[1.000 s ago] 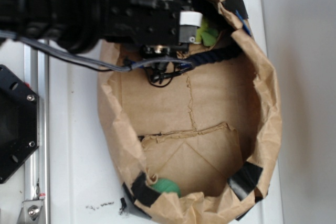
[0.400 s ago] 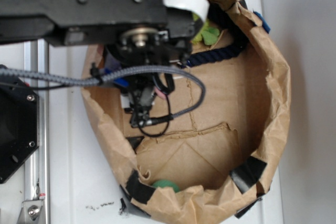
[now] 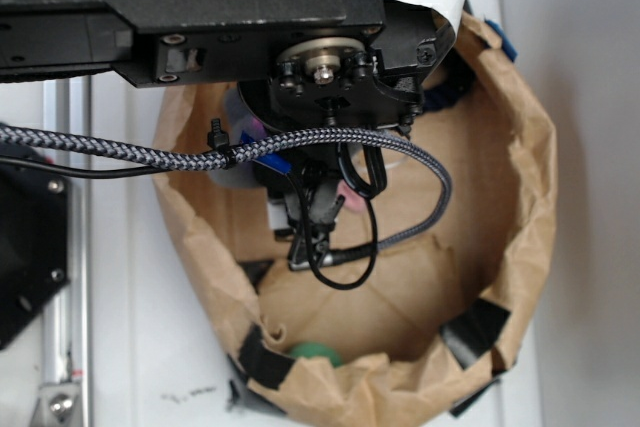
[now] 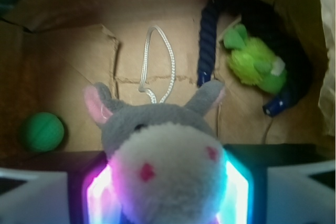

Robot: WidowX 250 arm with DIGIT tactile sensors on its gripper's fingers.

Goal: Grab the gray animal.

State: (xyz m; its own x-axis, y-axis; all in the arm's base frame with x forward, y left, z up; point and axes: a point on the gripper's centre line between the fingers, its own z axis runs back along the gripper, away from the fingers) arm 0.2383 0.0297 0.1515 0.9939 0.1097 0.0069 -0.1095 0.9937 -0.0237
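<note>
your jaws were clamped on the gray animal (image 4: 165,166), its white face squeezed between the glowing pads of the gripper (image 4: 167,192), ears and white string loop sticking up. behind it, on the cardboard floor, you had the dark rope (image 4: 210,45) beside a green fuzzy toy (image 4: 254,64), and a green ball (image 4: 42,132) off left. the arm (image 3: 200,7) hung over the paper bag (image 3: 520,207).

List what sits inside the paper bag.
In the paper bag: green ball, navy rope, yellow-green plush, gray animal with its white cord loop in the gripper. The floor beneath them is visible.
</note>
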